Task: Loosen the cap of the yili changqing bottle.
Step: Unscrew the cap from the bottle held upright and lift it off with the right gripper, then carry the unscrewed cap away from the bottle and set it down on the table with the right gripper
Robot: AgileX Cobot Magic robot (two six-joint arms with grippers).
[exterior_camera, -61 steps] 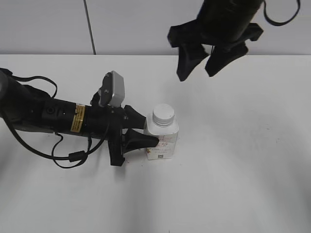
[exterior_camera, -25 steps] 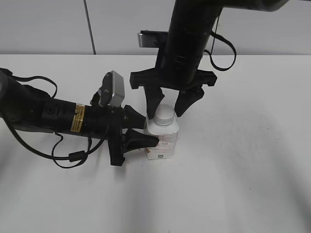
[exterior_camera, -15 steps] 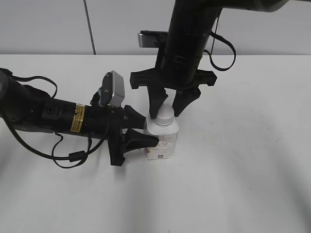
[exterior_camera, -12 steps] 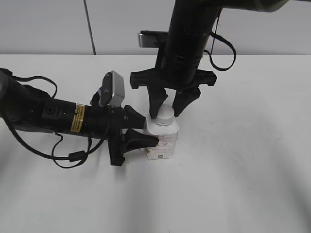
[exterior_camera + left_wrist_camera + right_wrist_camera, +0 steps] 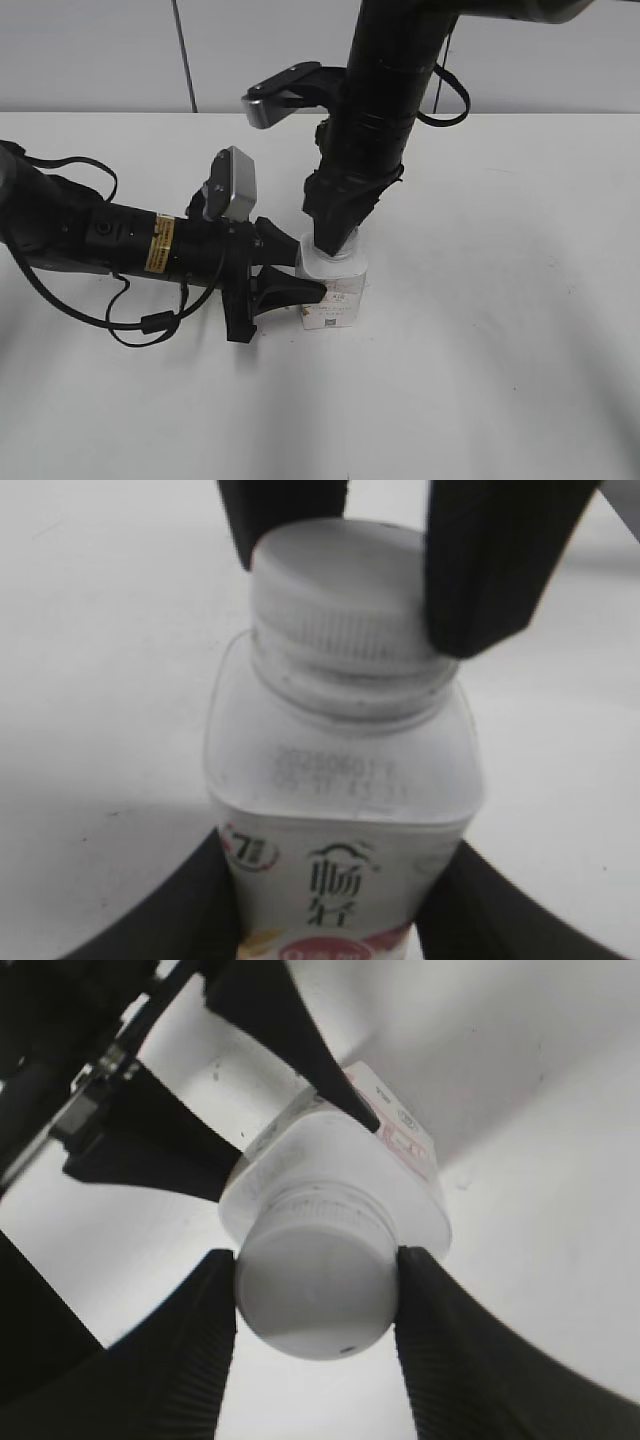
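Note:
The yili changqing bottle [image 5: 333,290] is small, white and squarish with pink-red print, and it stands upright on the white table. My left gripper [image 5: 300,270] is shut on the bottle's body from the left; the bottle [image 5: 345,820] fills the left wrist view between the two black fingers. My right gripper [image 5: 335,240] comes down from above and is shut on the white ribbed cap [image 5: 315,1295], one finger on each side of it. The cap also shows in the left wrist view [image 5: 340,595]. In the exterior view the right gripper hides the cap.
The white table [image 5: 500,350] runs out on all sides of the bottle. A grey wall with a dark vertical seam [image 5: 183,55] stands behind it. The left arm's cables [image 5: 150,325] lie on the table at the left.
My right gripper came down over the bottle, closed its fingers on the cap, and has turned about its own axis since the earlier pictures. The left gripper and bottle stayed put.

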